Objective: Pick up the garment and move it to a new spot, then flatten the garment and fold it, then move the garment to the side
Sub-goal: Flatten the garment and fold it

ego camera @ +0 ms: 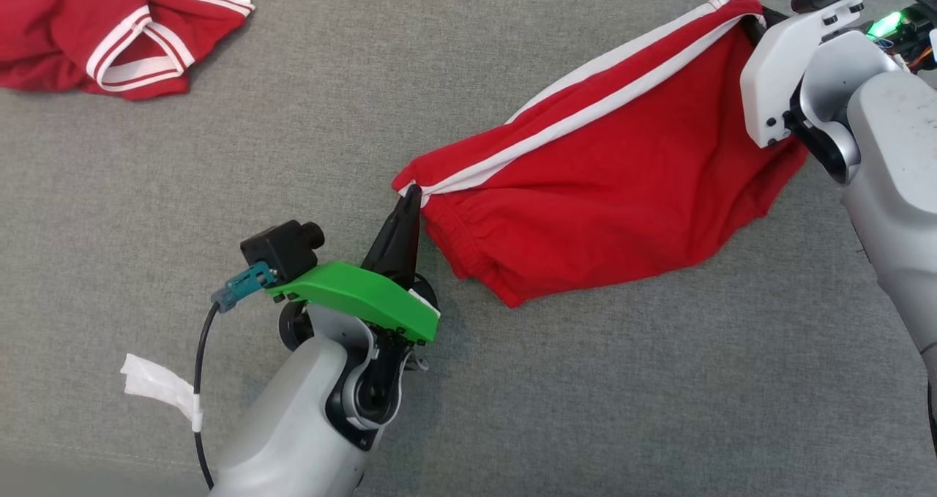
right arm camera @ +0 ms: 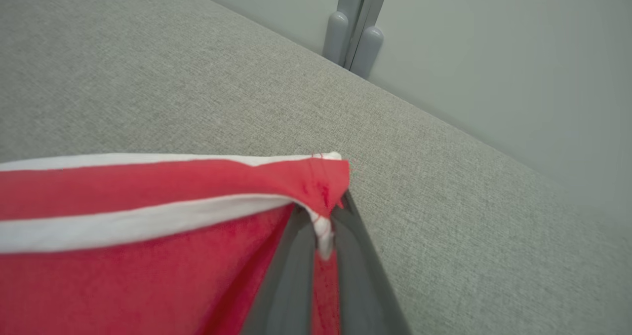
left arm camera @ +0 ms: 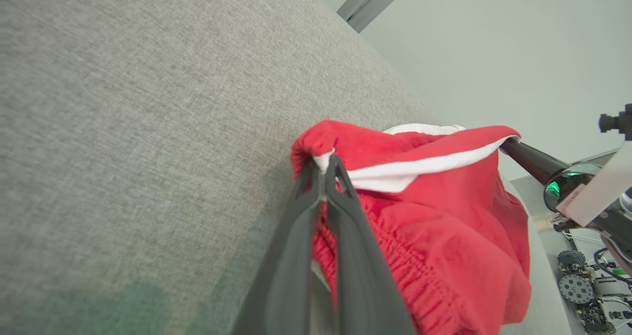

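Left gripper [left arm camera: 326,167] is pinching red white-striped fabric shorts [ego camera: 622,182] at waistband corner; right gripper [right arm camera: 321,224] is clamping shorts' opposite end.

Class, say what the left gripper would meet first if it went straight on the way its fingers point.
The red shorts: the left gripper pinches their white-striped corner. Past that, probably the grey upholstered surface, though depth is unclear.

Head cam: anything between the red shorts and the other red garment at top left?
Nothing. In the head view, the grey cloth surface between the shorts and the red-and-white garment is bare.
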You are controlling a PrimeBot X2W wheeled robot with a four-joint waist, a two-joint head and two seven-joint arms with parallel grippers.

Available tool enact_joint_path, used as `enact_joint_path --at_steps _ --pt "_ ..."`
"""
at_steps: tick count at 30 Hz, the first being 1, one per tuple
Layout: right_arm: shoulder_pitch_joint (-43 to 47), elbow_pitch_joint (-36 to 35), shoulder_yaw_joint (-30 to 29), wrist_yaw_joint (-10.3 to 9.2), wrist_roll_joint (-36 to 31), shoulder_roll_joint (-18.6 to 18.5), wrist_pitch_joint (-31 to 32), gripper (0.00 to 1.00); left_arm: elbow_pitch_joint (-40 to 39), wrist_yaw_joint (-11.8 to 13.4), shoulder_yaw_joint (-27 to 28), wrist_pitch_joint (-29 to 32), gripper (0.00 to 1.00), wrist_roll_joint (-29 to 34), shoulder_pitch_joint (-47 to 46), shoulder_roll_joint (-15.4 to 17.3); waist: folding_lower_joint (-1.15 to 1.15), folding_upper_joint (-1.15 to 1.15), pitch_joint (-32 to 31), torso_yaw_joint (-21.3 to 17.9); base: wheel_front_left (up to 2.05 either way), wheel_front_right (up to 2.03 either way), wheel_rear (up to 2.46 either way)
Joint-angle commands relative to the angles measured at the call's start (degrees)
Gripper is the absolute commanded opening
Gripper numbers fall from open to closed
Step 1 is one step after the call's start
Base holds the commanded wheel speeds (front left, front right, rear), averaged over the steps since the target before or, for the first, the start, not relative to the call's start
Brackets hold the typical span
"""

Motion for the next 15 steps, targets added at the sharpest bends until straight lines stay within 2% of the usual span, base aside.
enact_joint_path --at_steps 1,2,4,5,15 --pt "-1.06 1.43 0.21 -0.08 0.56 -0.09 -1.30 1.00 0.36 -0.15 0.08 -0.16 0.00 -0.50 -0.87 -0.07 0.00 0.00 0.03 0.32 0.00 0.00 0.00" --pt "-1.45 2.46 0.31 -0.08 0.70 0.12 -2.39 1.00 0.45 0.09 0.33 -0.61 0.11 -0.38 -0.87 -0.14 0.00 0.00 -0.14 0.35 0.00 0.00 0.00" --pt "-1.98 4.11 0.24 -0.08 0.76 0.43 -3.90 1.00 0.54 0.33 0.28 -1.05 0.78 0.52 -0.77 0.03 0.00 0.00 -0.48 0.34 0.00 0.00 0.00" --pt "-2.30 5.06 0.31 -0.08 0.64 0.53 -4.86 1.00 0.50 0.37 0.10 -1.30 1.00 1.03 -0.57 0.38 0.00 0.00 -0.73 0.29 0.00 0.00 0.00" --pt "-2.50 11.53 1.00 -0.08 2.72 0.89 -9.99 1.00 -3.00 1.46 -0.33 -3.39 1.00 8.44 2.70 5.06 0.00 0.00 -4.55 -0.47 0.00 0.00 0.00"
